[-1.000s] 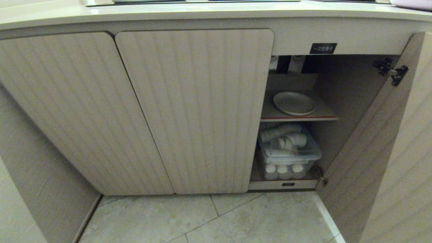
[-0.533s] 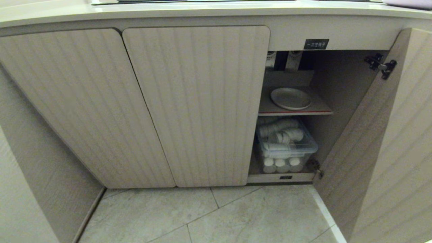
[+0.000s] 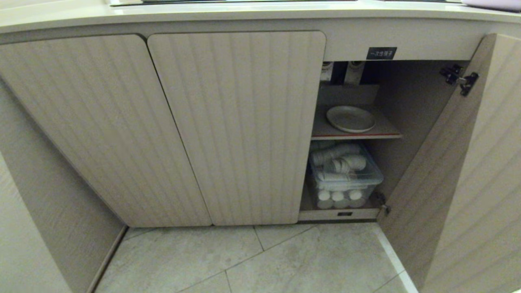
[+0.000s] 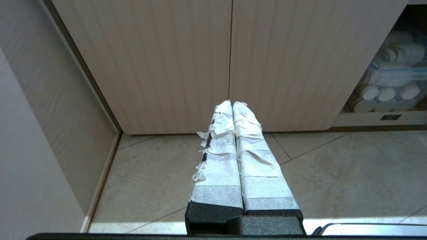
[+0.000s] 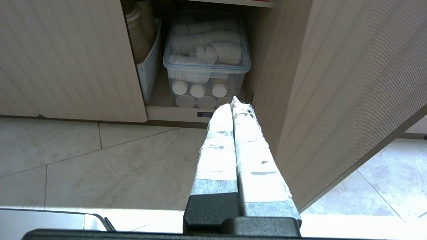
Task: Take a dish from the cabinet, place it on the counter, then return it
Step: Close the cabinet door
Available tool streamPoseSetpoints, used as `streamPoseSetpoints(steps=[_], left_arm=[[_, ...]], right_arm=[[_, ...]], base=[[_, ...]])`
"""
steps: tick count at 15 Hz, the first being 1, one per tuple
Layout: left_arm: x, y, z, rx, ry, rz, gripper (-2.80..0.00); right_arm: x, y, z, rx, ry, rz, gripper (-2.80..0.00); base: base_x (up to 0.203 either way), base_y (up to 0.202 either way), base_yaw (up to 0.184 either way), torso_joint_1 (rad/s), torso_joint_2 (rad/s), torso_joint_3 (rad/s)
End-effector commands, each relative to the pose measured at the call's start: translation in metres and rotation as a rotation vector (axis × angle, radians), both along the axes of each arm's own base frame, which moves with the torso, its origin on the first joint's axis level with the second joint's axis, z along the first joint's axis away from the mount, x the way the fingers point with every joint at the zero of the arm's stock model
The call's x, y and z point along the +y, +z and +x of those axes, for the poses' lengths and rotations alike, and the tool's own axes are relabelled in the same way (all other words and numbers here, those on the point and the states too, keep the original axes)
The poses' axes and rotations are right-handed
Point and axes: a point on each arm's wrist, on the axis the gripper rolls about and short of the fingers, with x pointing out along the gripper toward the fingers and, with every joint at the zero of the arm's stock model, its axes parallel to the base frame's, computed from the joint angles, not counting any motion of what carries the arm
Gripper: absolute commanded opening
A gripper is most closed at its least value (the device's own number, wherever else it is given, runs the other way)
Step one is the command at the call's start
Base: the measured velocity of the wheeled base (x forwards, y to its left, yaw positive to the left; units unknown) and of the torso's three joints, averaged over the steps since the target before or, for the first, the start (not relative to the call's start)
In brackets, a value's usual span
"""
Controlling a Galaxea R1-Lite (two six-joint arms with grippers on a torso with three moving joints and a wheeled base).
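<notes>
Nearest, both arms hang low over the tiled floor (image 3: 260, 260), outside the head view. The left gripper (image 4: 232, 104) points at the seam between the two shut doors; its taped fingers (image 4: 218, 146) are pressed together on nothing. The right gripper (image 5: 232, 101) is likewise pinched together and empty, aimed at the bottom edge of the open bay, just beside the open door (image 3: 456, 171).

Beyond it, on the cabinet (image 3: 236, 122) floor, a clear lidded tub (image 3: 346, 173) holds white cups and lids, and the right wrist view shows a white basket (image 5: 148, 66) of brownish cups beside it.

Higher and further in, the dish (image 3: 350, 119) lies flat on the red-edged shelf (image 3: 386, 131), near its front edge and toward its left side. A black label (image 3: 381, 53) sits on the rail above, and the counter (image 3: 203, 12) runs over everything.

The task looks all but done: the door is open, the dish back on the shelf. Next, I judge, the arms stay low and empty and leave the dish where it is.

The counter is cut off by the top of the frame, the label's characters are too small to read, and the shelf's back is in shadow.
</notes>
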Motion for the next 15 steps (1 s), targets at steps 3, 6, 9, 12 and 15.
streamPoseSetpoints(steps=[3,6,9,12,15], left_arm=[[0.0,0.0,0.0,0.0,0.0,0.0,-2.8],[0.0,0.0,0.0,0.0,0.0,0.0,-2.8],[0.0,0.0,0.0,0.0,0.0,0.0,-2.8],[0.0,0.0,0.0,0.0,0.0,0.0,-2.8],[0.0,0.0,0.0,0.0,0.0,0.0,-2.8]], right_arm=[[0.0,0.0,0.0001,0.001,0.0,-0.001,-2.8],[0.0,0.0,0.0001,0.001,0.0,-0.001,-2.8],[0.0,0.0,0.0001,0.001,0.0,-0.001,-2.8],[0.0,0.0,0.0001,0.001,0.0,-0.001,-2.8],[0.0,0.0,0.0001,0.001,0.0,-0.001,-2.8]], base=[[0.0,0.0,0.0,0.0,0.0,0.0],[0.0,0.0,0.0,0.0,0.0,0.0],[0.0,0.0,0.0,0.0,0.0,0.0],[0.0,0.0,0.0,0.0,0.0,0.0],[0.003,-0.049,-0.001,0.0,0.0,-0.001]])
